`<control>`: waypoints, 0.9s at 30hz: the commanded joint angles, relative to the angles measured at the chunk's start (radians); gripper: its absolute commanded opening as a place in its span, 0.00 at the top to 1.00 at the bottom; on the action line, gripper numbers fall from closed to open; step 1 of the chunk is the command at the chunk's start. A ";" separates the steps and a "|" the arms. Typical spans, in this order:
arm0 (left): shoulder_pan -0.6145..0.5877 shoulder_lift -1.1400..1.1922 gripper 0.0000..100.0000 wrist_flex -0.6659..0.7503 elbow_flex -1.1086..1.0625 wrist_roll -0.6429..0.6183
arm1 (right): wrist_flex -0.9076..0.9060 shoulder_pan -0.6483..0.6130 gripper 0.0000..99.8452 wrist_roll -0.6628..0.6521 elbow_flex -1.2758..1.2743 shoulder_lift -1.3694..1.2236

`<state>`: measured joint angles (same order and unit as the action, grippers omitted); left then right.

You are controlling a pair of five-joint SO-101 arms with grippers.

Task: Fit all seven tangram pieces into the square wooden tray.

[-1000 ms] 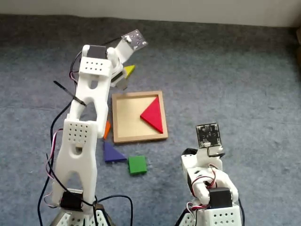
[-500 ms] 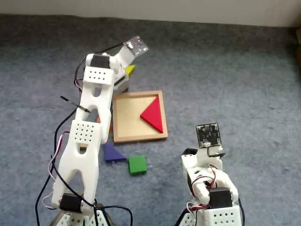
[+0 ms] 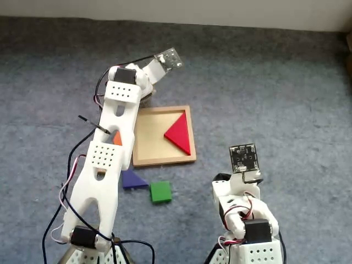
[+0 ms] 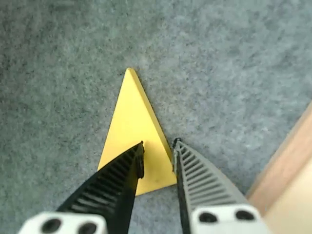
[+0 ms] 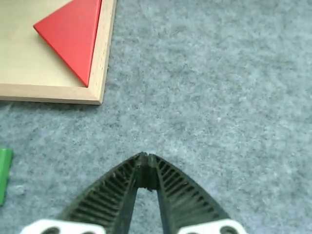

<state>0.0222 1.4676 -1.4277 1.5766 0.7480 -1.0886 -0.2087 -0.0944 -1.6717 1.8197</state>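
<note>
A yellow triangle (image 4: 132, 122) lies flat on the grey carpet just off the wooden tray's edge (image 4: 291, 161). My left gripper (image 4: 158, 146) hovers over the triangle's near corner, narrowly open, one fingertip over the yellow face and the other at its edge. The square tray (image 3: 144, 135) holds a red triangle (image 3: 180, 133) against its right side. An orange piece (image 3: 116, 137) peeks through the left arm beside the tray. A purple triangle (image 3: 131, 179) and a green square (image 3: 160, 192) lie on the carpet below the tray. My right gripper (image 5: 145, 165) is shut over bare carpet, short of the tray's corner (image 5: 101, 73).
The left arm (image 3: 107, 159) stretches along the tray's left side and covers its upper left corner. The right arm's base (image 3: 245, 220) sits at the lower right. Open carpet lies to the right of the tray and beyond it.
The left arm has swung to the right and down, covering the yellow triangle in the high view. The right arm has not moved.
</note>
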 commanded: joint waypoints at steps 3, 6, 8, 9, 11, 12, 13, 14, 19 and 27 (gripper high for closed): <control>-0.015 -0.074 0.89 -0.181 0.090 -0.005 | -0.007 0.010 0.98 -0.011 -0.116 -0.004; -0.004 -0.128 0.90 -0.195 0.084 -0.009 | -0.007 0.010 0.98 -0.011 -0.116 -0.004; -0.004 -0.134 0.90 -0.190 0.085 -0.055 | -0.007 0.010 0.98 -0.011 -0.116 -0.004; -0.004 -0.136 0.90 -0.189 0.085 -0.072 | -0.007 0.010 0.98 -0.011 -0.116 -0.004; -0.001 -0.136 0.90 -0.173 0.085 -0.097 | -0.012 0.010 0.98 -0.011 -0.116 -0.004; -0.001 -0.136 0.90 -0.164 0.085 -0.112 | -0.022 0.010 0.98 -0.011 -0.116 -0.002; -0.001 -0.136 0.90 -0.150 0.085 -0.133 | -0.031 0.010 0.98 -0.011 -0.116 0.004; -0.002 -0.137 0.90 -0.129 0.085 -0.160 | -0.035 0.010 0.98 -0.011 -0.116 0.004; -0.007 -0.140 0.89 -0.021 0.087 -0.339 | -0.035 0.010 0.98 -0.011 -0.116 0.004; 0.016 -0.222 0.89 0.072 0.085 -0.523 | -0.035 0.010 0.98 -0.011 -0.116 0.004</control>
<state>0.0192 1.3479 -1.4354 1.6410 0.3153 -1.1193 -0.2087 -0.0944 -1.6717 1.8197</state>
